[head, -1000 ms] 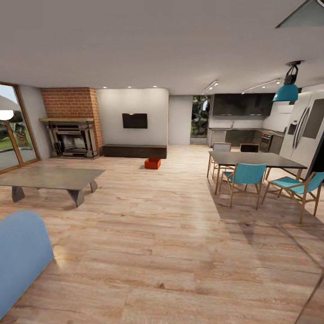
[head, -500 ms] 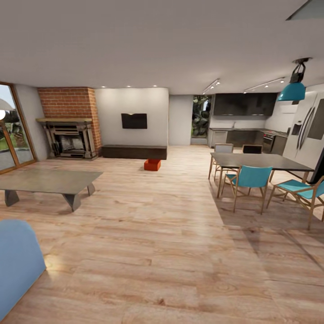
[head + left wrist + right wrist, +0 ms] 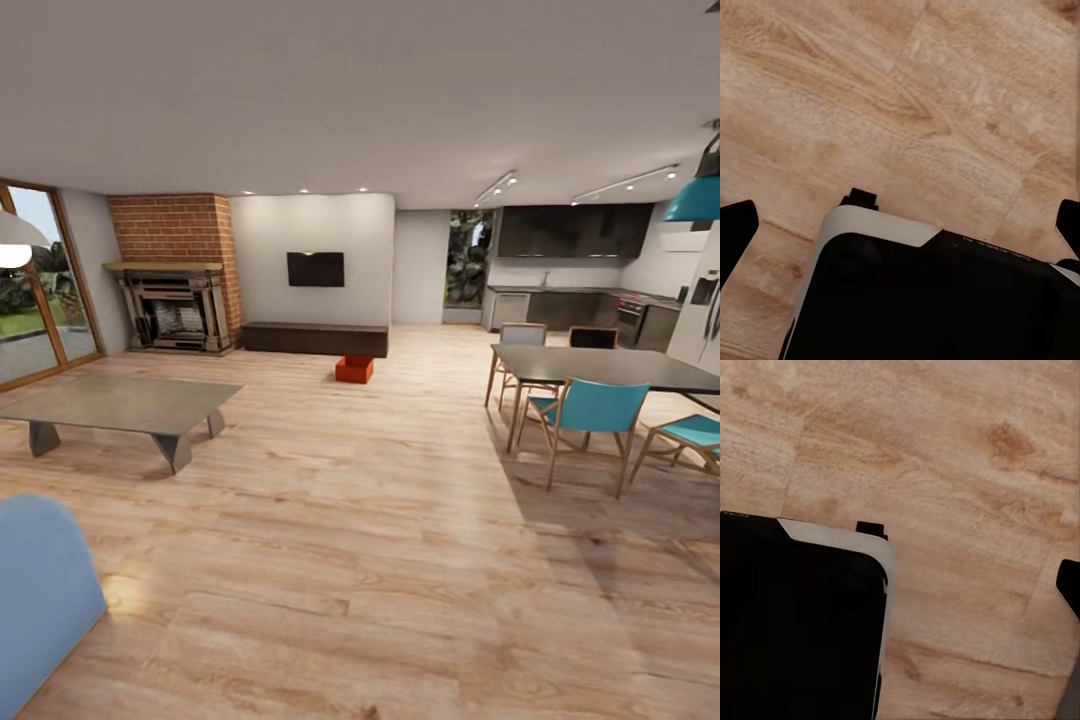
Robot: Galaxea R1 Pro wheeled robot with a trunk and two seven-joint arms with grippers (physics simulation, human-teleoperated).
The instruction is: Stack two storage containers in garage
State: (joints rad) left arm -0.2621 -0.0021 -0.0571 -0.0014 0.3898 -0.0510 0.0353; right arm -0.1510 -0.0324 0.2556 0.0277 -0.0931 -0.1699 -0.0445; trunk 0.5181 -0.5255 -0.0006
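storage containers (image 3: 354, 369) | far, orientation unclear | left claw (image 3: 900, 225) spread | right claw unclear

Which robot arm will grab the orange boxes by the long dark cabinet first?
Neither yet. The orange-red containers sit far across the wood floor, almost straight ahead, and both wrist cameras look down at the floor. The robot must probably drive closer first.

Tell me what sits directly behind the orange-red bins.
The long low dark cabinet against the white wall, under the TV. The storage containers hide little; whether they're stacked is unclear.

Orange-red containers (image 3: 354, 369); pale wood-plank floor (image 3: 360, 520); teal chairs (image 3: 588, 412).
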